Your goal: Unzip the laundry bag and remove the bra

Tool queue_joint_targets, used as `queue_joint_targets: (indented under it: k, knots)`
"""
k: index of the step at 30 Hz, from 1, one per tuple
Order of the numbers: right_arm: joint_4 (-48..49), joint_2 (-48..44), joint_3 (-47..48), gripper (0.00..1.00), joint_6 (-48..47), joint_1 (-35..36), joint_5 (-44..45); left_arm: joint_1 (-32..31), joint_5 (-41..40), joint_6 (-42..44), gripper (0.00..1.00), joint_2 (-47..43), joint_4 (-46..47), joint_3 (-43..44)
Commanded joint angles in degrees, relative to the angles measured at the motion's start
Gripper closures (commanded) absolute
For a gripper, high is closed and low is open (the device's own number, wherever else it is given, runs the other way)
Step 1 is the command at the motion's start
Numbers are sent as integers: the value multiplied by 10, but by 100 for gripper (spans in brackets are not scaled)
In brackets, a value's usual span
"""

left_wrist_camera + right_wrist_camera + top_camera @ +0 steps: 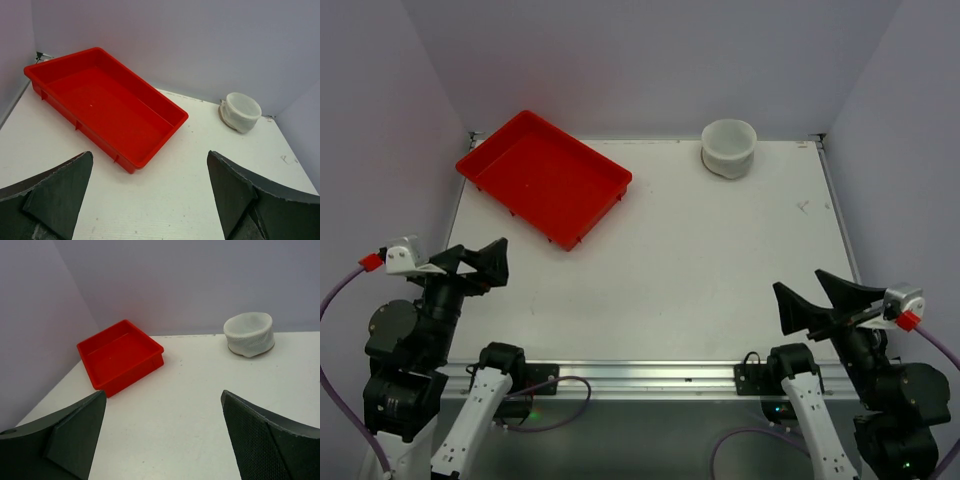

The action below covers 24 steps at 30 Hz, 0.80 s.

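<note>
The white round laundry bag (729,148) stands at the far right of the table, close to the back edge. It also shows in the left wrist view (241,112) and the right wrist view (249,334). Its zip and the bra are not visible. My left gripper (488,262) is open and empty at the near left, far from the bag. My right gripper (815,298) is open and empty at the near right. In the wrist views the left gripper (150,165) and the right gripper (163,405) stand wide open over bare table.
A red rectangular tray (544,176) lies empty at the far left, also in the left wrist view (102,107) and the right wrist view (119,356). The white table (700,270) is walled on three sides by lilac panels.
</note>
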Motion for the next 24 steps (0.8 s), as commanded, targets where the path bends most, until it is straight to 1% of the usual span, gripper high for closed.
queue_joint_targets:
  k: [1, 5, 6, 8, 9, 13, 14, 16, 17, 18, 20, 21, 24]
  knots:
    - [17, 29, -11, 1, 31, 1, 20, -4, 12, 6, 0, 6, 16, -27]
    - [22, 61, -31, 1, 86, 1, 37, -4, 29, 7, 0, 21, 40, -60]
    - [25, 71, -32, 1, 115, 1, 40, -4, 35, 7, 0, 34, 49, -74]
    - [46, 106, -45, 1, 148, 1, 45, -4, 55, 10, 0, 52, 77, -88]
    - [71, 120, -50, 1, 181, 1, 46, -4, 61, 12, 0, 76, 85, -96]
    - [165, 202, -74, 1, 231, 1, 39, -4, 56, 21, 0, 139, 116, -106]
    - [182, 252, -70, 1, 252, 1, 67, -4, 55, 23, 0, 160, 133, -114]
    - [201, 308, -52, 1, 261, 1, 90, -4, 55, 22, 0, 180, 155, -125]
    - [212, 371, -43, 1, 262, 1, 101, -4, 59, 19, 0, 191, 177, -131]
    - [222, 403, -35, 1, 266, 1, 116, -4, 63, 16, 0, 207, 190, -147]
    - [255, 470, -4, 1, 272, 0, 136, -4, 71, 10, 0, 222, 212, -158]
    - [262, 535, 9, 1, 281, 1, 162, -4, 69, 8, 0, 231, 221, -169]
    - [283, 631, 74, 1, 296, 0, 198, -3, 60, 12, 0, 234, 248, -190]
